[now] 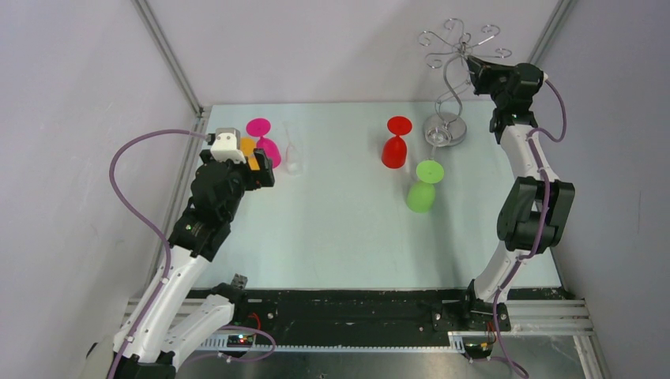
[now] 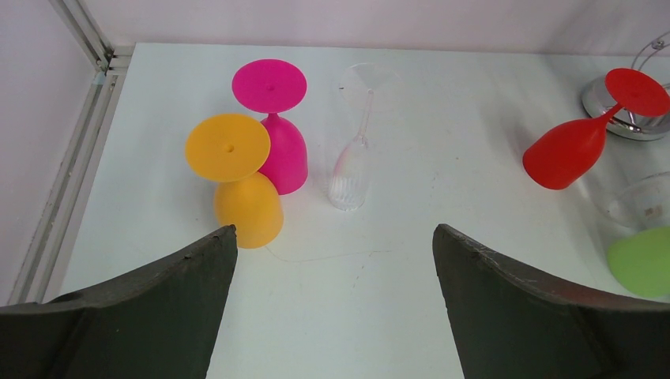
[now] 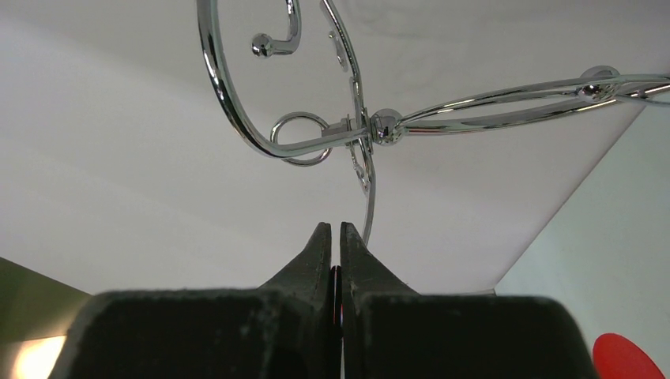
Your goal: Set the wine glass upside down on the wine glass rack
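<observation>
The chrome wine glass rack (image 1: 454,49) stands at the back right on its round base (image 1: 444,129). My right gripper (image 1: 474,69) is raised next to the rack's curled top arms and is shut with nothing in it. In the right wrist view its tips (image 3: 335,225) sit just below the rack's central knot (image 3: 371,126). Several wine glasses stand upside down on the table: magenta (image 1: 265,142), orange (image 2: 237,181), clear (image 2: 355,150), red (image 1: 397,144) and green (image 1: 424,188). My left gripper (image 2: 335,229) is open and empty, high above the table.
The white table (image 1: 340,229) is walled at the back and on both sides. The rack's base (image 2: 624,118) shows behind the red glass (image 2: 585,134). A faint clear object (image 2: 640,197) lies between the red and green glasses.
</observation>
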You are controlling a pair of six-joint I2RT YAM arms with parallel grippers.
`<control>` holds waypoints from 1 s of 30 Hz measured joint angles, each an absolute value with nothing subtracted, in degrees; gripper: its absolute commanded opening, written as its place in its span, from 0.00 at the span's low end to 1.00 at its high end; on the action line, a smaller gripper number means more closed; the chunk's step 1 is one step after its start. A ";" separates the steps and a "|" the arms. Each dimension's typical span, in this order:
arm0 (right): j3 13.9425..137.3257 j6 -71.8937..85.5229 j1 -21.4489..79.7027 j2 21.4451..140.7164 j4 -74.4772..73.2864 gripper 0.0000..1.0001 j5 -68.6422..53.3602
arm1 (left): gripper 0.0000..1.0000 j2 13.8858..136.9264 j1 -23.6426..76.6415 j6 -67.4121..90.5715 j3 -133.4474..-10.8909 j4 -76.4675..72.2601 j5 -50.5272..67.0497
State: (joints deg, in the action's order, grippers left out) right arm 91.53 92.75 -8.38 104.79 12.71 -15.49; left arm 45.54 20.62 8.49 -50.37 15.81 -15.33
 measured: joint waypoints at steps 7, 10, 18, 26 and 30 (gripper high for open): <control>94.37 92.29 -7.86 105.12 11.35 0.00 -15.75 | 0.98 45.54 20.62 8.49 -50.37 15.81 -15.31; 95.70 91.79 -7.16 105.34 11.35 0.00 -15.79 | 0.98 45.54 20.62 8.49 -50.37 15.81 -15.33; 99.18 91.39 -4.29 106.45 10.52 0.00 -15.90 | 0.98 45.52 20.62 8.49 -50.37 15.81 -15.33; 104.20 90.56 -0.25 110.85 8.49 0.00 -15.90 | 0.98 45.47 20.64 8.51 -50.37 15.81 -15.33; 106.67 89.58 2.46 112.88 7.03 0.00 -15.90 | 0.98 45.36 20.67 8.51 -50.37 15.81 -15.33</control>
